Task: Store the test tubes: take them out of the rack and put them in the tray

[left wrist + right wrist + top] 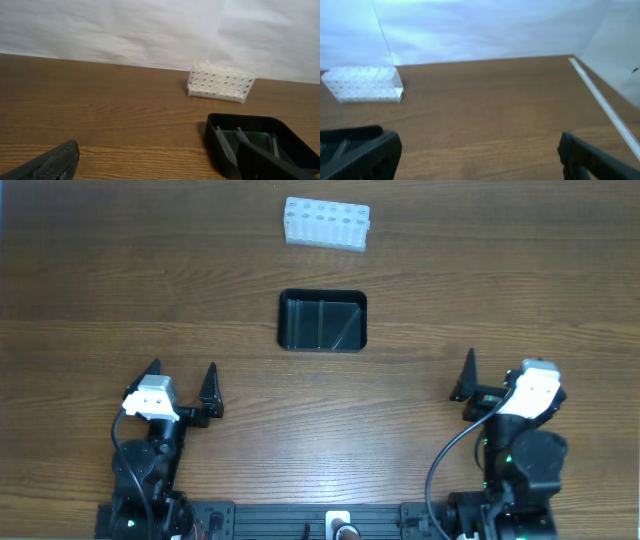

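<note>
**A:** How far along is the storing?

**B:** Well along, or perhaps finished, by my reading. The tray (322,321) holds a few thin clear shapes lying flat on its floor. I take them for test tubes (346,328), one of them lying slantwise.

**A:** And the rack?

**B:** The rack (327,223) stands upright on the worktop (100,300), beyond the tray and farthest from both arms. I see its rows of holes. Whether any tube is left standing in them, I cannot tell.

**A:** What are the arms doing?

**B:** The left end effector (182,376) is held raised near its base, its two fingers spread wide with nothing between them. The right end effector (479,145) is the same: fingers far apart and bare worktop between them. Neither touches a thing.

**A:** Where is the tray from each?

**B:** It is ahead of the left end effector and toward its right, well apart from it. It is ahead of the right end effector and toward its left, also well apart. So it lies forward of the gap between the two. The rack lies past the tray on the same line.

**A:** So what is left?

**B:** If the rack is empty, nothing is left. If tubes remain, an arm must reach past the tray, draw each tube up out of its hole, and lay it beside those in the tray. The reach to the rack is the longer one.
</note>
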### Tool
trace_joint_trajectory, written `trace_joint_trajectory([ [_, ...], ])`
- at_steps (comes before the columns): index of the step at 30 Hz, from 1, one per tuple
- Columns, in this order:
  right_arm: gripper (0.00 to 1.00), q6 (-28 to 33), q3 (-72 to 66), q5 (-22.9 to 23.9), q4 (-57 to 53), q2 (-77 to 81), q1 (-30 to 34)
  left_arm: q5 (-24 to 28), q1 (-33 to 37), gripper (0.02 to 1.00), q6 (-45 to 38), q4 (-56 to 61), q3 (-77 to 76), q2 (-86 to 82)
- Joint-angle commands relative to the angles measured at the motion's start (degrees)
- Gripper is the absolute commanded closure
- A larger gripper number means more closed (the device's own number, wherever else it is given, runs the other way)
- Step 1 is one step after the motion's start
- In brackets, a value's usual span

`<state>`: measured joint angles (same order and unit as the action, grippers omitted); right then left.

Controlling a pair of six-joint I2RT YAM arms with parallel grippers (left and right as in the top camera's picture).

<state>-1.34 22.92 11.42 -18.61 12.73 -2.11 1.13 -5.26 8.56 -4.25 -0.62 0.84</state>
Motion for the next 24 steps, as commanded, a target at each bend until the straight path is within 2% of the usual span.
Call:
trace_joint_trajectory([
  [1, 0.007, 0.3, -8.0, -2.6, 4.8, -5.3, 0.5, 0.6, 0.4, 0.023, -0.7, -0.1, 0.3, -0.6],
  [14, 0.009, 0.3, -22.2, -2.6, 20.5, -7.8, 0.5, 0.6, 0.4, 0.018, -0.7, -0.1, 0.3, -0.6],
  [24, 0.012, 0.4, -22.6, -2.3, 16.9, -10.3, 0.6, 0.6, 0.4, 0.018, -0.7, -0.1, 0.3, -0.6],
])
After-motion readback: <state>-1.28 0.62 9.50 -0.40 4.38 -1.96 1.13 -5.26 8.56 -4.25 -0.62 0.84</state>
